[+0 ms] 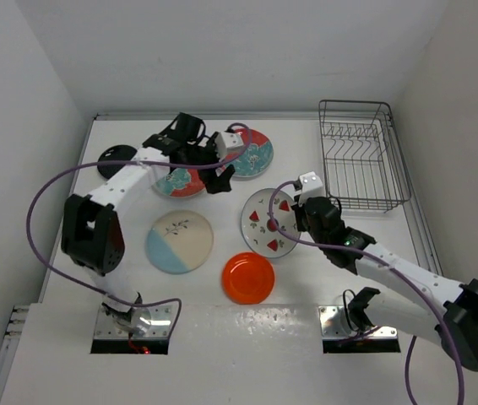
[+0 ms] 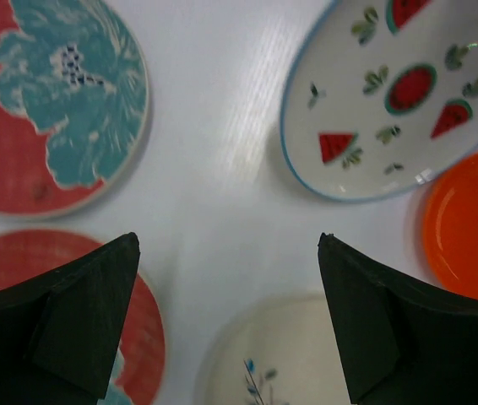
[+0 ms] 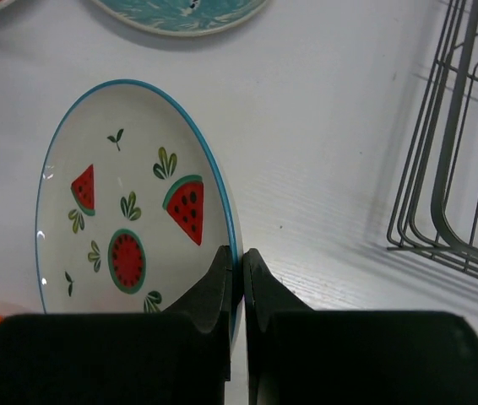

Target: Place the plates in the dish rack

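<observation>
The white watermelon plate [image 1: 268,226] [image 3: 129,211] lies mid-table, and my right gripper [image 1: 296,221] [image 3: 241,253] is shut on its right rim. My left gripper [image 1: 219,175] [image 2: 228,240] hangs open over bare table between two red-and-teal floral plates [image 1: 180,182] [image 1: 253,153], holding nothing. A cream-and-light-blue plate [image 1: 179,242] and a small orange plate [image 1: 248,278] lie near the front. A small black plate [image 1: 114,156] sits at the far left. The dark wire dish rack [image 1: 361,156] [image 3: 467,152] stands at the back right with no plate in it.
White walls close in the table on the left, back and right. The left arm's purple cable [image 1: 40,211] loops out over the left side. The rack sits close to the right wall.
</observation>
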{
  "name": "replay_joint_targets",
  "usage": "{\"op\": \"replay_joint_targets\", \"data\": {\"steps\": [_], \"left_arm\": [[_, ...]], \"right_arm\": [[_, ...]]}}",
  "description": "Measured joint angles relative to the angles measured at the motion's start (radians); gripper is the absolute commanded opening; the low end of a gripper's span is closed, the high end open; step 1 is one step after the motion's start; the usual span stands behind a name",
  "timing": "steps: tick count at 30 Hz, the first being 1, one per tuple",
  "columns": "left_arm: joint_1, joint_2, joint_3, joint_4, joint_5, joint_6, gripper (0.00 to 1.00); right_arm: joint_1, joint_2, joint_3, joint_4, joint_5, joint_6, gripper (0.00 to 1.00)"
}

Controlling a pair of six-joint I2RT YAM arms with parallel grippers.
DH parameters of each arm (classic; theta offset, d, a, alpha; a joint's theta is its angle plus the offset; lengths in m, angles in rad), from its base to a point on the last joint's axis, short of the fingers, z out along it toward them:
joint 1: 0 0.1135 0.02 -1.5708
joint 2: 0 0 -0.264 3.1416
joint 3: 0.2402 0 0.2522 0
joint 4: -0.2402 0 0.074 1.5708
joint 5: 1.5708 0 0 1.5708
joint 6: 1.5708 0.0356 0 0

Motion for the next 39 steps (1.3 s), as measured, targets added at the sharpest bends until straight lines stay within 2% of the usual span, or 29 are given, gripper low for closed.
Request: {"op": "replay_joint_targets", "data": {"steps": [3,10,19,24,31,36,38,39], "left_arm": [[-0.021,0.122,0.06,0.078,0.029,0.029,0.93],[-0.032,0.348,0.127,0.125,0.146,0.071,0.93],[-0.045,0.369,0.126,0.146,0.342,0.111,0.89],[-0.038,0.367,0.116,0.109,0.408,0.135,0.9],[-0.071,0.366,0.119,0.072,0.367,0.183,0.95],[-0.129,0.491,0.246,0.066,0.347,0.158,0.97],[-0.135,0.526,0.263,0.061,0.348,0.143,0.91],[-0.135,0.536,0.264,0.055,0.349,0.136,0.76]], "right_arm": [[0.016,-0.003,0.0,0.002,-0.025,-0.042,0.0],[0.086,-0.002,0.0,0.022,-0.007,-0.086,0.0],[0.105,0.035,0.016,0.027,0.058,-0.113,0.0],[0.105,0.041,0.019,0.031,0.087,-0.122,0.0],[0.105,0.042,0.02,0.039,0.095,-0.138,0.0],[0.105,0.044,0.021,0.046,0.094,-0.148,0.0],[0.105,0.044,0.022,0.046,0.096,-0.151,0.0],[0.101,0.044,0.022,0.045,0.097,-0.153,0.0]]}}
